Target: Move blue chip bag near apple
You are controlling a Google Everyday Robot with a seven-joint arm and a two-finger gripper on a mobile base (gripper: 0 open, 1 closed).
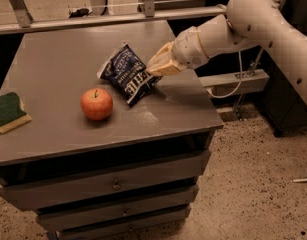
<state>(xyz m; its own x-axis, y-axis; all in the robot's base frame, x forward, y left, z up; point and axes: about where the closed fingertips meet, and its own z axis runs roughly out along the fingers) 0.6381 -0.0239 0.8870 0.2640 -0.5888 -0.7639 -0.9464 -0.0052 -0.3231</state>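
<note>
- The step in hand looked like the set-down. The small, crinkled dark-blue foil chip bag with white block lettering (124, 74) was just up and to the right of the round red-orange apple with a short dark stem (96, 104), near it but not touching.
- To finish well, the robot's two-finger gripper (154, 70) would have needed to lower the chip bag flat onto the grey metal cabinet surface (58, 59) and let go without dragging foil into the apple, which could roll away.
- A straight-up retreat would have been safest, since crinkled foil tends to snag and spring back.
- The gripper sat over the right half of the surface, at the end of the cream-coloured arm (243, 19) reaching in from the right.
- Its tan fingers (163, 63) were pinched narrowly on the chip bag's right edge, so the bag hung leftward from them, tilted, its lower corner at or just above the surface.
- The green-and-yellow sponge (8, 112) lay well apart at the left edge.
</note>
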